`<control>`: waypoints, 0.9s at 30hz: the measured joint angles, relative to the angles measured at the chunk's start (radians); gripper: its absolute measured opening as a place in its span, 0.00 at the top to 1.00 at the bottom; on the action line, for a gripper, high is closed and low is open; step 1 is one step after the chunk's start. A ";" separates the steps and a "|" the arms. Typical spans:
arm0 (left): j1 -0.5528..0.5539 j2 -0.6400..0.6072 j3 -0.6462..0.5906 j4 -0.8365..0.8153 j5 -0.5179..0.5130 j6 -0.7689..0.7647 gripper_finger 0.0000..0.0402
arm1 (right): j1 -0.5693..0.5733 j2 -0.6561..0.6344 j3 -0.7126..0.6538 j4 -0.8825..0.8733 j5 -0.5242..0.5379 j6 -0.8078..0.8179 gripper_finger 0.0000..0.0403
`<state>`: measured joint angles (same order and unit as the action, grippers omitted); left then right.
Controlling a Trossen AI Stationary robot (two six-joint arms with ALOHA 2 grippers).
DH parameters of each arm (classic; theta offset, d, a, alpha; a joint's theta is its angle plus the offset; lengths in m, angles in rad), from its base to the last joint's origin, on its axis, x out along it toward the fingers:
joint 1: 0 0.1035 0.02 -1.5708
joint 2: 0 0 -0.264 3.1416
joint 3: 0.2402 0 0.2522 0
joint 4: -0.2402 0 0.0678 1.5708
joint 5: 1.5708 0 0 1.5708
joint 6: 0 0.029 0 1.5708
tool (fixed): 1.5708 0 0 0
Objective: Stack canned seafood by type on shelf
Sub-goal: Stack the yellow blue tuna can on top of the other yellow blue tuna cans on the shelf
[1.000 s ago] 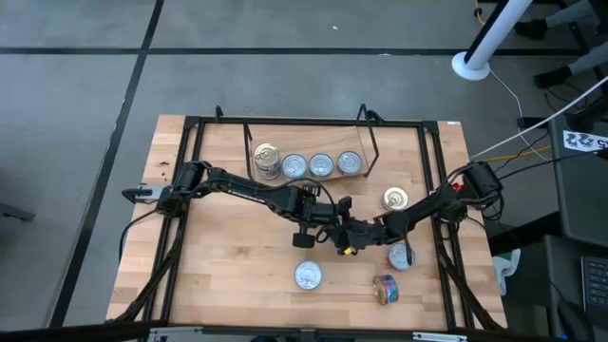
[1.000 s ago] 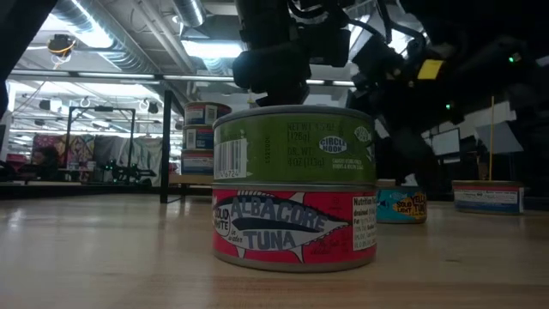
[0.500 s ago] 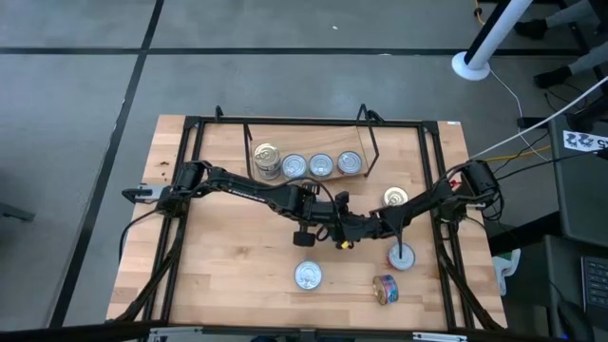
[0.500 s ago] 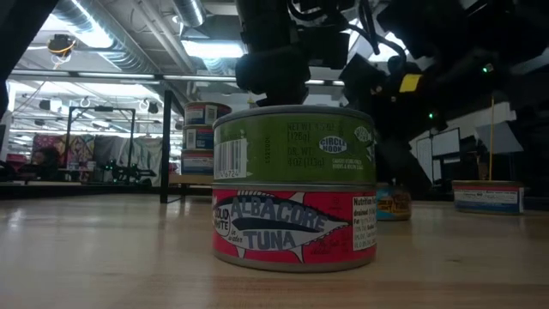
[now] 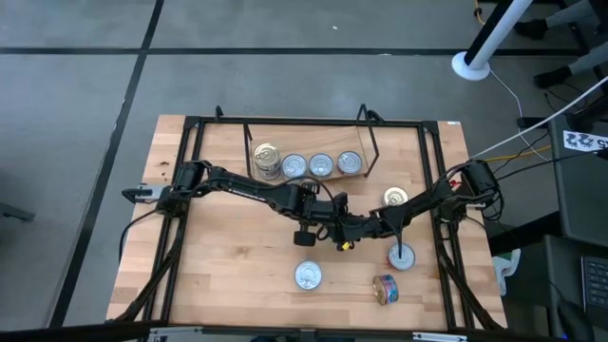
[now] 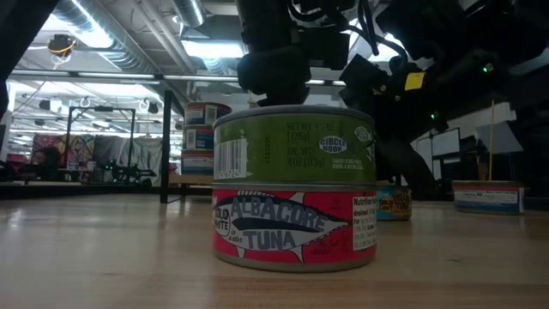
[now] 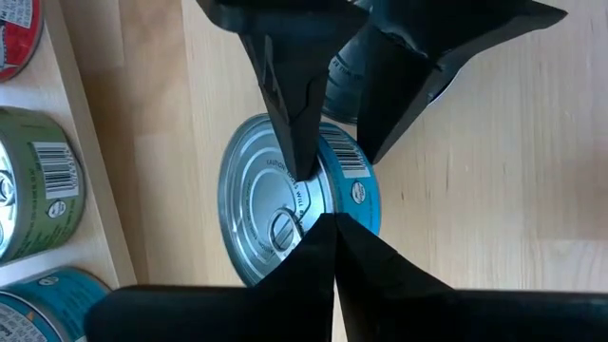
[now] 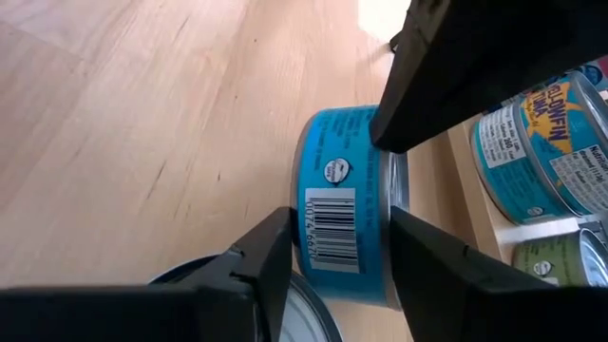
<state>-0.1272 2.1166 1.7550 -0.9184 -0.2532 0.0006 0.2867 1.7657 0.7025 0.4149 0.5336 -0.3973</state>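
Canned seafood sits partly loose on the light wooden bench [image 5: 228, 256] and partly on the small light-wood shelf with a black wire frame [image 5: 332, 178]. Nearest the front edge, a green-labelled round tin [image 6: 294, 146] stands stacked on a red-labelled albacore tuna tin [image 6: 294, 227]. A multicoloured tin [image 5: 385, 288] lies on its side to the right of them. A little farther back a silver-lidded tin [image 5: 401, 256] stands upright and alone. At mid-bench both arms meet over a blue-labelled round tin with a silver lid [image 7: 285, 209]. The left tool [image 7: 331, 220] hangs just above its lid, pinched closed and empty. The right tool [image 8: 340, 228] sits about the tin's barcoded side; whether it has a grip on it I cannot tell. Beyond, a gold-lidded tin [image 5: 396, 198] stands near the right rail. Farthest back, the shelf carries a row: a stack with a gold lid on top [image 5: 268, 157] at its left end, then three silver-lidded tins [image 5: 321, 164] side by side.
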 joint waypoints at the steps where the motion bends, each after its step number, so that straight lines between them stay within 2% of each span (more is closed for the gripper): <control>1: 0.000 0.000 0.000 0.000 0.000 0.000 1.00 | 0.000 0.000 0.000 0.000 0.002 0.000 0.60; 11: 0.000 0.000 0.000 -0.004 0.000 0.018 1.00 | 0.000 0.000 0.000 0.002 0.000 -0.002 0.60; 14: 0.000 0.000 0.000 -0.008 0.000 0.031 0.96 | 0.000 0.000 0.000 0.003 -0.002 -0.003 0.60; 18: -0.002 0.000 0.000 -0.012 0.000 0.041 0.84 | 0.000 0.000 0.000 0.003 -0.002 -0.003 0.60; 24: -0.016 0.000 0.000 -0.017 0.000 0.140 0.60 | 0.000 0.000 0.000 0.002 -0.002 0.026 0.60; 27: -0.025 0.000 0.000 -0.030 -0.019 0.171 0.51 | 0.001 0.000 0.000 0.003 -0.002 0.029 0.60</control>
<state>-0.1524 2.1170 1.7550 -0.9486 -0.2722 0.1714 0.2874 1.7657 0.7021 0.4178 0.5316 -0.3684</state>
